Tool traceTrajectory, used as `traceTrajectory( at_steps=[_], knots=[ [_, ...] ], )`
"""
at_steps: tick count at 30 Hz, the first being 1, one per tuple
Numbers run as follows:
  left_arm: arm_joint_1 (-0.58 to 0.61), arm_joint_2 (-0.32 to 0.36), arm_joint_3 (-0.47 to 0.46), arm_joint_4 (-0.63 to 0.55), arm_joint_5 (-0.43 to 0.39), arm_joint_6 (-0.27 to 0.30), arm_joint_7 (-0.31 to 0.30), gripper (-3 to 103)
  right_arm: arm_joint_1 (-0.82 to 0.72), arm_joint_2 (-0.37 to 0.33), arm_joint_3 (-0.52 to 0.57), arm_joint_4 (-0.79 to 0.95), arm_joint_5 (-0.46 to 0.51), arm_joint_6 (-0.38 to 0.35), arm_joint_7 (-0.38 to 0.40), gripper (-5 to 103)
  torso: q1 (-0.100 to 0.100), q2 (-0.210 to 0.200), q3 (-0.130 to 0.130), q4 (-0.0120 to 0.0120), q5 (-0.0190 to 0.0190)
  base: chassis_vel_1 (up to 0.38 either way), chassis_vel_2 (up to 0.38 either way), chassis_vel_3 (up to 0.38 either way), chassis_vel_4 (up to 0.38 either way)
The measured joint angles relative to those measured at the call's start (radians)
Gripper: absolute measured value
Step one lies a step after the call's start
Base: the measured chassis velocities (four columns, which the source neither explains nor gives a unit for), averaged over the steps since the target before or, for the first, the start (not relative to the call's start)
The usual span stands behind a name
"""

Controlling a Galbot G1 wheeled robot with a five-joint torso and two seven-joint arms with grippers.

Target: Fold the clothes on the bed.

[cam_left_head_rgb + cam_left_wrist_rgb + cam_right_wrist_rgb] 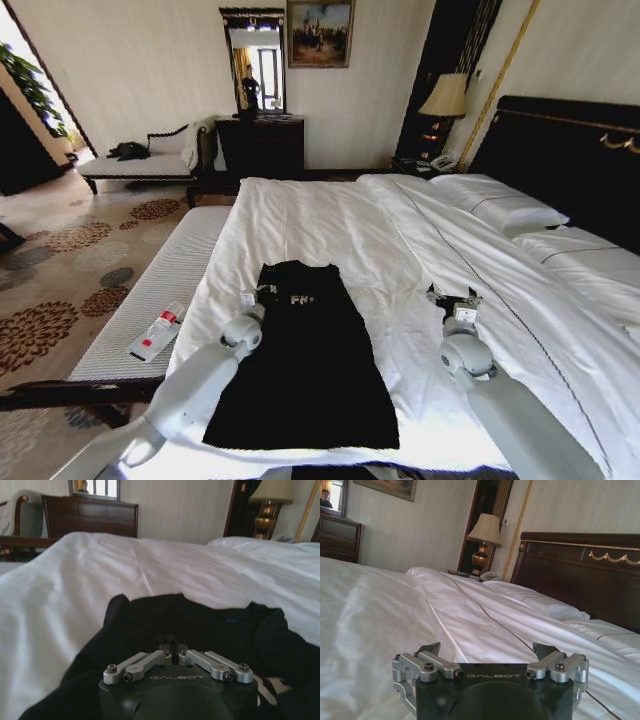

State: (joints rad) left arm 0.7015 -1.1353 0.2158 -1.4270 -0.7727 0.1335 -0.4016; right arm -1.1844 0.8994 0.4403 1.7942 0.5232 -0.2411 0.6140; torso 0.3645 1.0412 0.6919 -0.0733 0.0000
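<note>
Shirt (305, 360) is lying flat on the bed (330, 220), soft and floppy, best pinched at corners. Left claw (262, 293) is sitting clenched at its collar edge. Right claw (453, 298) is hovering released beside it.

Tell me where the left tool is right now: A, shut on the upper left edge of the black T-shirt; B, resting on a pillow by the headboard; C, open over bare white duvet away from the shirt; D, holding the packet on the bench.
A: the left tool sits at the upper left edge of the black T-shirt, its fingers drawn together on the fabric in the left wrist view, while the right tool hangs open over the white duvet.
</note>
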Motion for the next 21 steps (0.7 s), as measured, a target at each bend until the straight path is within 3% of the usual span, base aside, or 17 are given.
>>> traceTrajectory(
  at_steps=[11,21],
  knots=[
    [0.009,-0.027,0.012,0.031,-0.016,0.012,-0.043,0,-0.014,0.011,0.001,-0.008,-0.008,0.013,-0.005,100,0.0,0.0,0.0,0.0001,0.0,0.0,0.0,0.0,0.0],
    [0.077,0.072,-0.012,-0.145,-0.016,0.019,-0.012,38,-0.004,0.03,-0.017,-0.024,-0.019,0.019,-0.014,100,0.0,0.0,0.0,0.0003,-0.0002,0.0,0.0,0.0,0.0]
  ],
)
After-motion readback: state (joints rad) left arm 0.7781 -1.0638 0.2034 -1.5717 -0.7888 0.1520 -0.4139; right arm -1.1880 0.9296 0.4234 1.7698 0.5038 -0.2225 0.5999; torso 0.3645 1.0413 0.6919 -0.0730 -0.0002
